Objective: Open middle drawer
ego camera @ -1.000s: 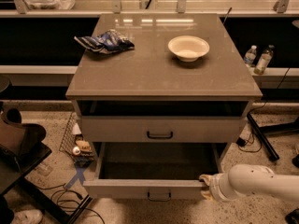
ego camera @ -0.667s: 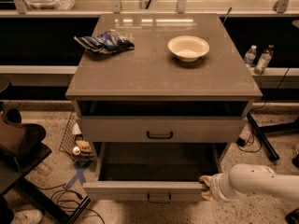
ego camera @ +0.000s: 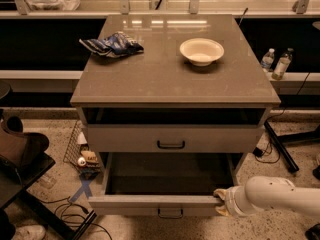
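The middle drawer (ego camera: 145,204) is pulled out toward me from the grey-beige cabinet (ego camera: 165,79). Its dark grey inside shows and looks empty. A small black bar handle (ego camera: 170,213) sits at the centre of its front. My gripper (ego camera: 221,202), on a white arm coming in from the lower right, is at the right front corner of this drawer, touching the front's top edge. The taller-fronted drawer (ego camera: 125,139) above it is pushed in, with a dark gap over it.
A white bowl (ego camera: 201,50) and a crumpled blue snack bag (ego camera: 112,44) lie on the cabinet top. Two bottles (ego camera: 276,63) stand on a ledge at right. A wire basket with small items (ego camera: 82,154), cables and a dark chair (ego camera: 20,156) are on the floor at left.
The middle drawer has stayed where it was, and my gripper is still at its right corner.
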Available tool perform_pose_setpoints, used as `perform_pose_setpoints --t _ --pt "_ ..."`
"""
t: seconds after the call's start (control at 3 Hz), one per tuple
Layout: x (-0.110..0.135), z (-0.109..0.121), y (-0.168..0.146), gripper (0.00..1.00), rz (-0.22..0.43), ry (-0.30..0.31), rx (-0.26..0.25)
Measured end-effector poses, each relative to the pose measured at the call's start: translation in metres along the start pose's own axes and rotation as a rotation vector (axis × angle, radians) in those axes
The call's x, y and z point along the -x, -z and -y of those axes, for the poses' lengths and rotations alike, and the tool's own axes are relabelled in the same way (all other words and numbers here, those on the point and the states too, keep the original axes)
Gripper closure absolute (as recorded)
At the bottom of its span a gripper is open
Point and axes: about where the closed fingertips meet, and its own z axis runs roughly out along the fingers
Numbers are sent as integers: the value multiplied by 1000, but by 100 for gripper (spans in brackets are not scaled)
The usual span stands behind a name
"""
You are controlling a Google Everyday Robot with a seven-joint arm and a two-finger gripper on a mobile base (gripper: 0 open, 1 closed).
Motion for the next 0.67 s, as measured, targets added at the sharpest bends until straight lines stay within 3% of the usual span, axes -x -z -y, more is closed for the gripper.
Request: perform_pose_setpoints --t 0.67 --pt "0 0 0 100 0 0 0"
